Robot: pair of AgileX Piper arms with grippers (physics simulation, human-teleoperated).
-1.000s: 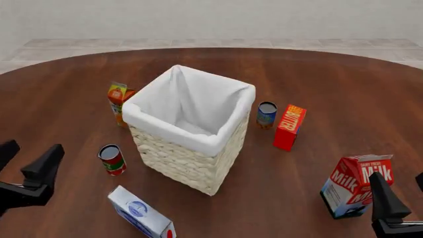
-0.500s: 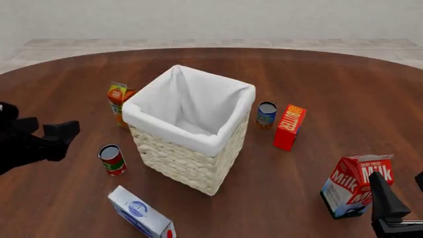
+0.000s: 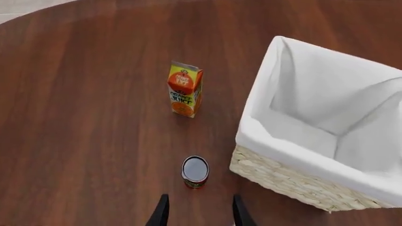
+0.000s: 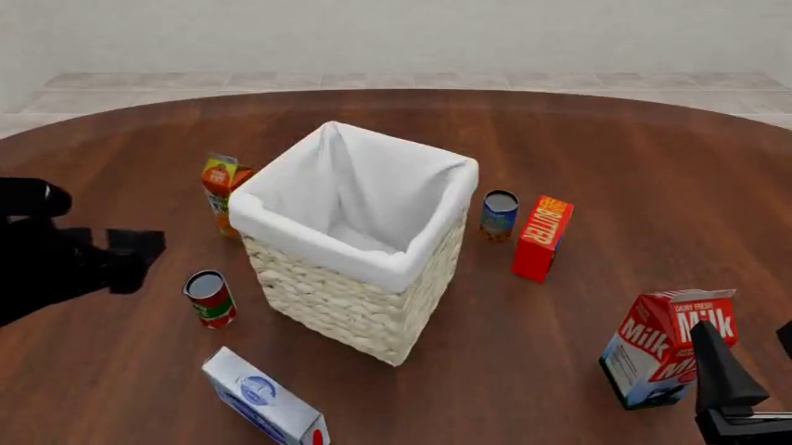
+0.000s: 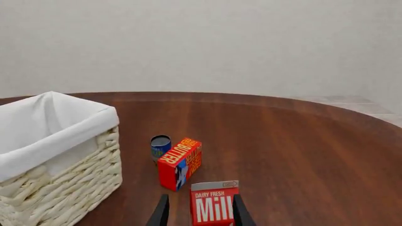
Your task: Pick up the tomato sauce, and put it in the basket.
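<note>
One small cylindrical tomato sauce [image 4: 210, 298] can upright on the glossy wooden tabletop [image 4: 644, 167] toward its left edge, beside the square woven basket [image 4: 356, 243], left gripper [image 3: 197, 213] fingers apart above it, right gripper [image 5: 198, 213] fingers apart.

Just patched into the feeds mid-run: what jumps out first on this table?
The tall wicker basket with its white cloth lining dominates the table's middle. Just to its left stands the small red-labelled tomato sauce can, with the left pincer open and lined up on it in the left wrist view. At the near right, a red milk carton stands right in front of the right pincer.
</note>
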